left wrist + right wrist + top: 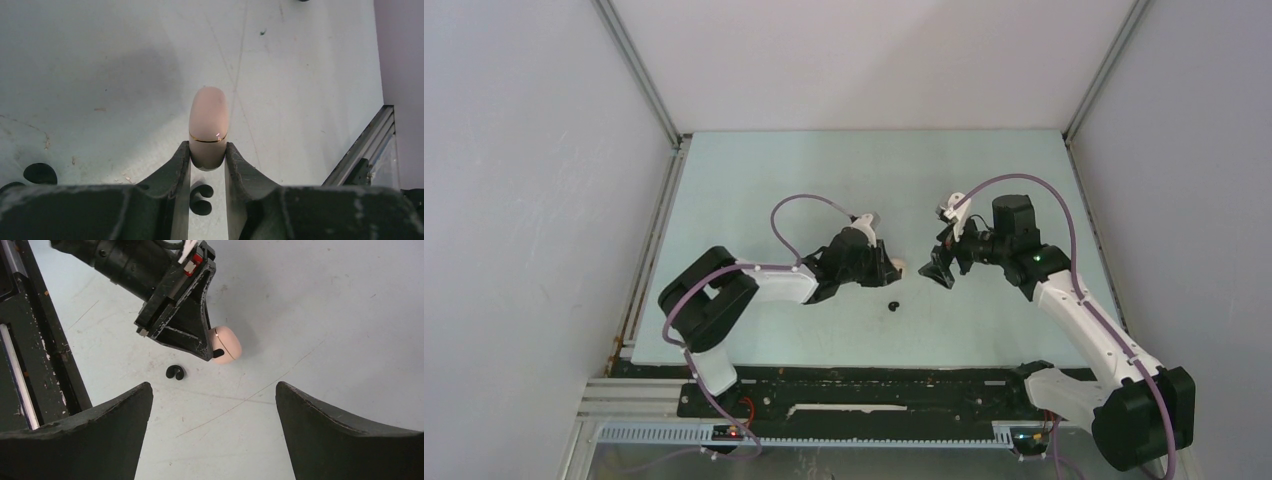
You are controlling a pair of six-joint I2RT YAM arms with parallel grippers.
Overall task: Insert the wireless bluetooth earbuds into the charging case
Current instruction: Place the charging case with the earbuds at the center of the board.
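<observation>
Left pincer is closed tight on a pale pink, pebble-shaped charging case, gripping it by one end. The case is shut, and a thin gold seam shows just beyond the fingertips. Right pincer stands wide open and holds nothing, facing the case from close by above the pale bench. One small black earbud lies loose on the bench near the left pincer, not touching the case.

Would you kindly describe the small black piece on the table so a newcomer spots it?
On the pale table, find the left pincer clamping a pink case. Just toward the arm bases lies the black piece: tiny, curled and black, unlike the smooth pink case.
</observation>
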